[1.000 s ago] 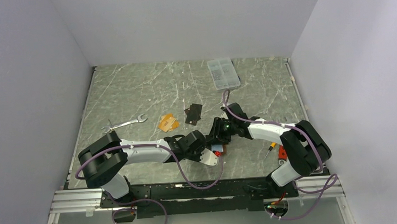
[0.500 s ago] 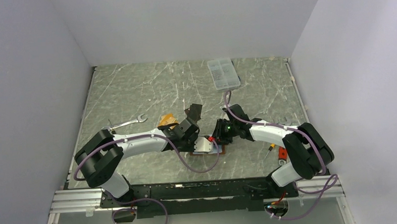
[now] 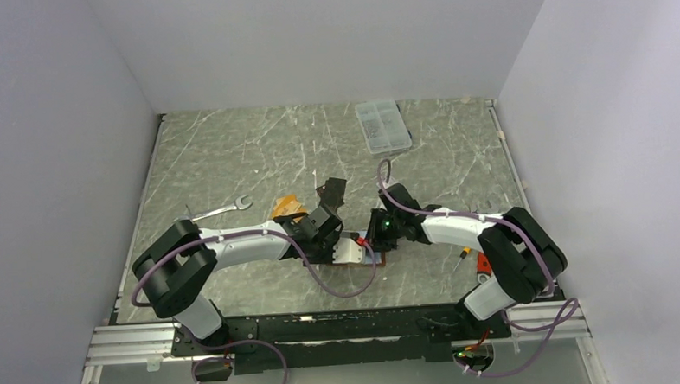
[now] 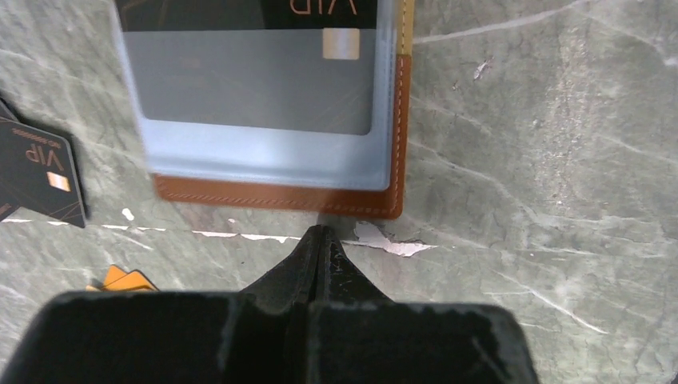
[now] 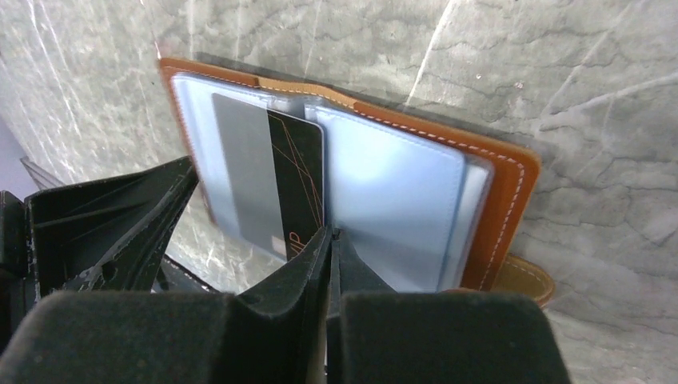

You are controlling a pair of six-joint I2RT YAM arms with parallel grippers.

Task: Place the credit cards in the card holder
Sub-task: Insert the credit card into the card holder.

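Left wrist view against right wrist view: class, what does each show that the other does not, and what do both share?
Only the left wrist view: a loose black card lying on the table, and a corner of an orange card.
Only the right wrist view: the snap tab and a second pocket page with no card showing.
Both: the open card holder, with a black VIP card in one pocket. Each also shows its own shut tool, the left tool and the right tool.

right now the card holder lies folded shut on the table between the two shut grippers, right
Not folded shut: the card holder lies open, pockets up, as the right wrist view shows. The left gripper and right gripper flanking it are shut.
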